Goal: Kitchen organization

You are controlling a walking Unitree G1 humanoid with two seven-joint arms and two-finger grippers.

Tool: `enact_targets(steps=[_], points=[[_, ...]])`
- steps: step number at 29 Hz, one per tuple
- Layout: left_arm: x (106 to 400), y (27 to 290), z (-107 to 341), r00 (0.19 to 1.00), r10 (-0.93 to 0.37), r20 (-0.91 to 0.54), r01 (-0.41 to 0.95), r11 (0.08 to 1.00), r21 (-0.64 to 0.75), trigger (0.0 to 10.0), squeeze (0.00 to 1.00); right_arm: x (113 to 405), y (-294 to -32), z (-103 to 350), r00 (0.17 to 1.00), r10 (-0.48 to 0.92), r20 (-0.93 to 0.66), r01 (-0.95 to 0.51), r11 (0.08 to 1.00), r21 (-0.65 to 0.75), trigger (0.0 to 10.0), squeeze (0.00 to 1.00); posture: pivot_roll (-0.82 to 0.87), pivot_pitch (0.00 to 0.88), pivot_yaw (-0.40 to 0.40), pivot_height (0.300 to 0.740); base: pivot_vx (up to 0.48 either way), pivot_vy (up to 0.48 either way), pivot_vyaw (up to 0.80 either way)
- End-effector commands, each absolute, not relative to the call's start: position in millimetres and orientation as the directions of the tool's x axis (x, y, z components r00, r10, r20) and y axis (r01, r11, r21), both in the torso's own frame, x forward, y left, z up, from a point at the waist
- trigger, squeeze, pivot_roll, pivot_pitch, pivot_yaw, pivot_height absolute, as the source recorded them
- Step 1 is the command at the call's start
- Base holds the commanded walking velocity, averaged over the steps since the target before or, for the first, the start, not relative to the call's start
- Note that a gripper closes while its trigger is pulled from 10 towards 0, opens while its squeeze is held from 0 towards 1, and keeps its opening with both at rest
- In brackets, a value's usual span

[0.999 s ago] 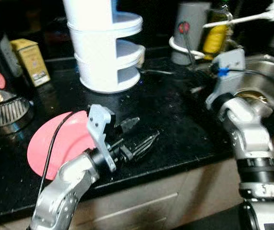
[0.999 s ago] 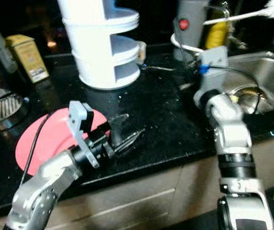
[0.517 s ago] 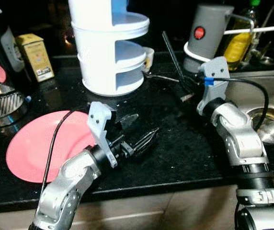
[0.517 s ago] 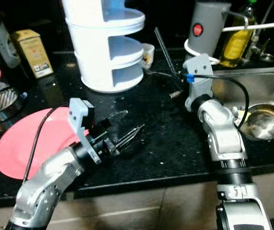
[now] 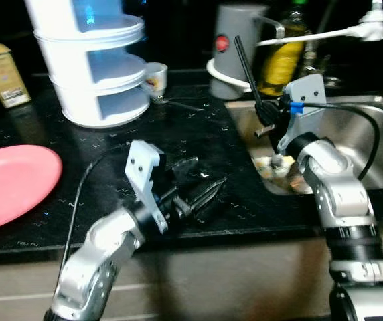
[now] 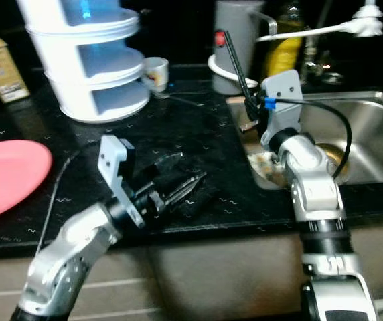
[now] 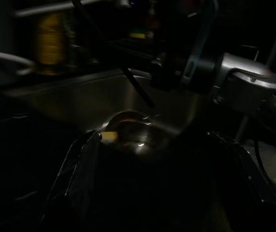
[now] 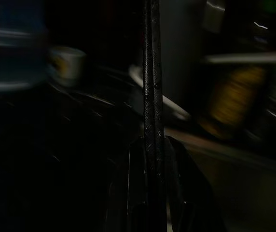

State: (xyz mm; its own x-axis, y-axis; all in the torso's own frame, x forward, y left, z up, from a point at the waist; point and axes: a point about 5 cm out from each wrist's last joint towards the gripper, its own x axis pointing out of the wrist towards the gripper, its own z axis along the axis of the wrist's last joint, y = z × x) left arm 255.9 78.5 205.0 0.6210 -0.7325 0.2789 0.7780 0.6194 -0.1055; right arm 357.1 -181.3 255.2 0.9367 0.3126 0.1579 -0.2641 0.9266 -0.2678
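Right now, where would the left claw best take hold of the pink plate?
By its near rim, from the robot's own side. The pink plate lies flat on the black counter, so only its thin edge offers purchase. The left claw is open, off to the plate's right.

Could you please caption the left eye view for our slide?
Right pincer holds a black utensil at the sink edge; left pincer hovers open over the countertop.

bare counter (image 5: 98, 144) before left claw (image 5: 205, 187) | sink (image 5: 359, 134) holds dishes

Left gripper (image 5: 201, 180) low, fingers apart, empty. Right gripper (image 5: 264, 115) raised, fingers clamped on thin black rod (image 5: 246, 67).
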Motion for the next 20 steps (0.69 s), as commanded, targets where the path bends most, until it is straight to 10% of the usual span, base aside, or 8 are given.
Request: enact_targets(steps=[1,20], points=[[256,77,204,0.617,-0.738,0.274,0.782,0.615,-0.105,10.0,0.0,358,-185,258,0.943,0.289,0.162,-0.237,0.93,-0.281,10.0,0.0,0.0,0.0,-0.017,0.74,0.0,-0.465,0.0],[258,119,162,0.85,-0.517,0.098,0.525,0.846,-0.095,10.0,0.0,367,-181,239,0.972,0.234,0.025,-0.2,0.878,-0.435,10.0,0.0,0.0,0.0,-0.015,0.74,0.0,-0.04,0.0]])
